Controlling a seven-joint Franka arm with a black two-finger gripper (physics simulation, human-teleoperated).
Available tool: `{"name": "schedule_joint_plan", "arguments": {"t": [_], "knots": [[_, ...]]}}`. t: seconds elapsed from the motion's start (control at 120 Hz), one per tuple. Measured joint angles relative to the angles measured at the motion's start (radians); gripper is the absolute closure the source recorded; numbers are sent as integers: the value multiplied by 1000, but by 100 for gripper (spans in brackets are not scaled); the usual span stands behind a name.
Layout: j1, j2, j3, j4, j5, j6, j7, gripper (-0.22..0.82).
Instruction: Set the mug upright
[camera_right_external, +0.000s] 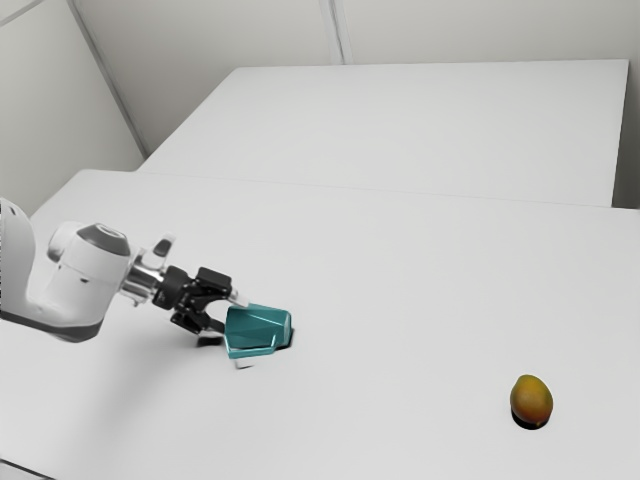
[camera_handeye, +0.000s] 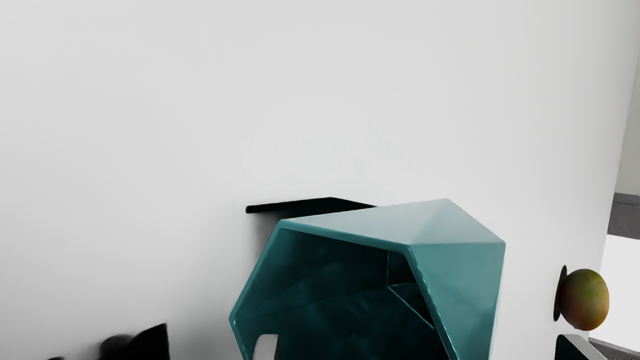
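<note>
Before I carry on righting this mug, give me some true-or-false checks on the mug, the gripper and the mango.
1. The teal mug lies on its side. True.
2. The mug's mouth faces away from the gripper. False: it faces toward the gripper.
3. The gripper is shut on the mug. False: it is open.
4. The mango rests on the table, apart from the mug. True.
5. The mug is bright red. False: it is teal.

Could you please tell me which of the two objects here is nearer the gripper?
The teal mug, tipped on its side with its mouth toward the gripper; the mango sits well away from both.
</note>
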Motion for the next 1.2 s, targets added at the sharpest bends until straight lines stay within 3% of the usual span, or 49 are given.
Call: {"name": "schedule_joint_plan", "arguments": {"t": [0.458, 1.2], "knots": [[-29, 21, -10, -2, -108, -11, 77, 5], [-31, 9, -38, -22, -157, 8, 115, 64]]}}
